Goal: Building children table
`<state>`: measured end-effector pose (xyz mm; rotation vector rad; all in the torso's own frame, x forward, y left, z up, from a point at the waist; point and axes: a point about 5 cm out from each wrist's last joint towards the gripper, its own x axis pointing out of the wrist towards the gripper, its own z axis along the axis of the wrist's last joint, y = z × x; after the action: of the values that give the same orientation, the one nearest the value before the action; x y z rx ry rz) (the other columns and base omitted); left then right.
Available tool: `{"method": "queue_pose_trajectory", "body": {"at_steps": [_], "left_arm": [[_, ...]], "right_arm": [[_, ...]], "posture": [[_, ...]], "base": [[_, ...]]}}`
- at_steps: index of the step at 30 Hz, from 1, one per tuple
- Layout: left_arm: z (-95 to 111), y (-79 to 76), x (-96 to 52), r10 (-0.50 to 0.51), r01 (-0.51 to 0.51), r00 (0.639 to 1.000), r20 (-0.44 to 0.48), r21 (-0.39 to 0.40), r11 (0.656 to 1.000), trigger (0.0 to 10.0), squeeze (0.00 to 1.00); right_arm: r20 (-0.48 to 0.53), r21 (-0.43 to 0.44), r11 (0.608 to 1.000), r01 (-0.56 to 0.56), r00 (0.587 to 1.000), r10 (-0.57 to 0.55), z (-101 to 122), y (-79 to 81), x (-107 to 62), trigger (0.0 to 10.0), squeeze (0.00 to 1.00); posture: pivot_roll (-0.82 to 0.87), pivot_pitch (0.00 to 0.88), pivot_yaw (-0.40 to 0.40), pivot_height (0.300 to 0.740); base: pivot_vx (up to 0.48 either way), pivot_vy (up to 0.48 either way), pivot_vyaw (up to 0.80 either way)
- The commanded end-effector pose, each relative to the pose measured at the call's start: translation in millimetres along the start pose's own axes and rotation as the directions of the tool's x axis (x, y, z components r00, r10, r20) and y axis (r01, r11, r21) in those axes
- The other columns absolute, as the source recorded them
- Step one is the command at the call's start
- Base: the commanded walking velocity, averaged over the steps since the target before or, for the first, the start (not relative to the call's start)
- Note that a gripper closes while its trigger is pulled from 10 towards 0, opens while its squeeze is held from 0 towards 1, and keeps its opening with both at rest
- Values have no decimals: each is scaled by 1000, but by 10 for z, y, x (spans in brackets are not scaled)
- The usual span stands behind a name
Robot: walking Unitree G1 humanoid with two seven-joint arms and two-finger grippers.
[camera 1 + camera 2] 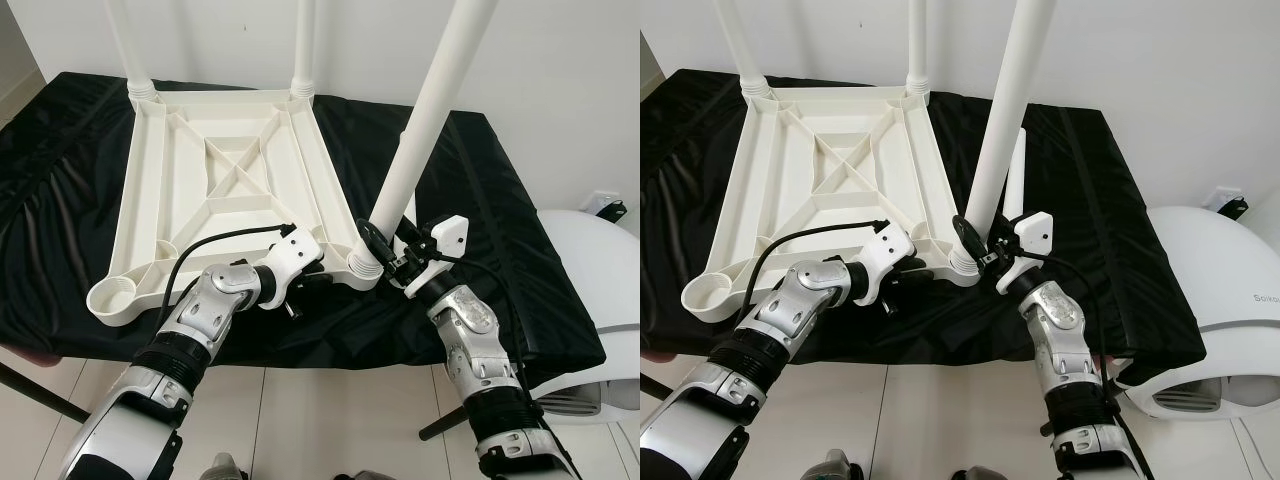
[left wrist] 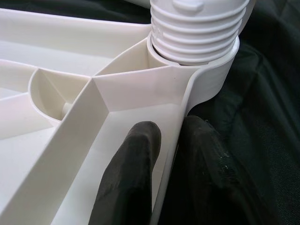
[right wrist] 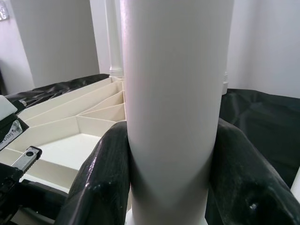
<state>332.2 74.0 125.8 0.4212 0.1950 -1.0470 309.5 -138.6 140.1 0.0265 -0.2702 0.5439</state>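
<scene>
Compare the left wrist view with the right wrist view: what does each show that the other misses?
Left wrist: the left gripper pinches the tabletop's rim, one finger inside, one outside, beside the ribbed thread seated in the corner socket. Right wrist: the right gripper clamps the smooth leg, with two far legs upright behind. Both: the upturned white tabletop's ribs and the black cloth.

near-left socket point(image 1: 112, 296) open | three legs point(image 1: 420, 130) block other corners
</scene>
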Motion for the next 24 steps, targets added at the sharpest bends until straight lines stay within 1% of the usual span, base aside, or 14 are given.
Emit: {"method": "queue_pose_trajectory", "body": {"at_steps": [1,7,14,17,18,21,24], "left_arm": [[297,72,-28,-9,0,996,92,99,995,10000,0],[299,76,-29,-8,-1,996,91,101,995,10000,0],[302,79,-32,-8,-1,996,92,103,995,10000,0],[302,79,-33,-8,-1,996,92,103,995,10000,0],[302,79,-33,-9,-1,996,93,103,995,10000,0],[302,78,-34,-9,-1,996,93,102,995,10000,0],[302,75,-32,-10,0,996,94,101,995,10000,0]], "right_arm": [[-195,43,993,107,976,-97,-353,-46,-223,10000,0],[-185,41,991,129,975,-119,-337,-40,-210,10000,0],[-167,36,985,168,973,-160,-313,3,-181,10000,0],[-156,17,982,186,971,-181,-290,10,-168,10000,0],[-149,-1,980,201,969,-199,-273,9,-161,10000,0],[-142,-3,977,212,967,-210,-259,11,-154,10000,0],[-134,-21,968,251,959,-252,-234,13,-139,10000,0]], "posture": [[15,37,-35,740],[16,37,-35,740],[16,34,-36,740],[16,33,-36,740],[16,33,-36,740],[15,32,-37,740],[14,30,-38,740]], "base": [[0,0,0],[0,0,0],[0,0,0],[0,0,0],[0,0,0],[0,0,0],[0,0,0]]}}
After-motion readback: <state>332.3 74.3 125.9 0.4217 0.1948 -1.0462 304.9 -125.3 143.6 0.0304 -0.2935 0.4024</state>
